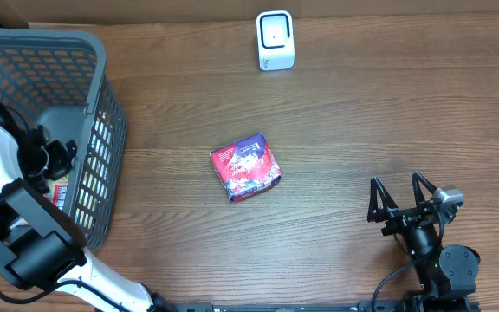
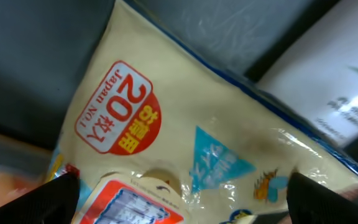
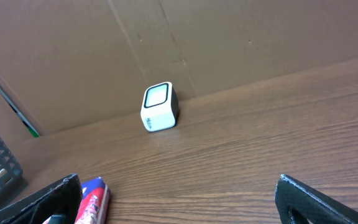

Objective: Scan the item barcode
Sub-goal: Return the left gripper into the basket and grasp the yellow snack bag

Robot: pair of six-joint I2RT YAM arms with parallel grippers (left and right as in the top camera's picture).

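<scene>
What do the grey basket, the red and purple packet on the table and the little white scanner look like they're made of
The grey basket is likely moulded plastic, matte, judging by its slatted open walls. The red and purple packet seems to be glossy printed plastic film, given its sheen and creased edges. The white scanner is probably hard plastic, with a smooth casing and a glass-like window.

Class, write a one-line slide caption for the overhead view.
Packet lies on the table, scanner behind it, basket at left.

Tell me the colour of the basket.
Grey; the basket shows best in the overhead view.
</scene>
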